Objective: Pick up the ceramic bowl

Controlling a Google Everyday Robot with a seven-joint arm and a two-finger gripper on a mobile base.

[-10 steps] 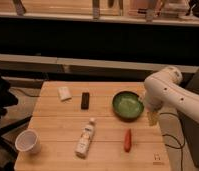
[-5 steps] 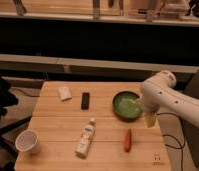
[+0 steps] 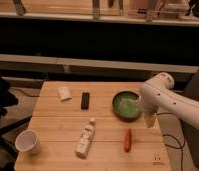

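The ceramic bowl, round and green with a paler inside, sits on the wooden table towards its right side. My white arm reaches in from the right and bends down. The gripper hangs just off the bowl's right rim, well above the table, open, with nothing seen in it. The arm covers a small part of the bowl's right edge.
A white paper cup stands at the front left corner. A white bottle lies near the front middle, a red stick-shaped item right of it. A black bar and a white packet lie further back.
The arm has swung left and down, bringing the gripper closer to the bowl's right rim. Nothing on the table has moved.
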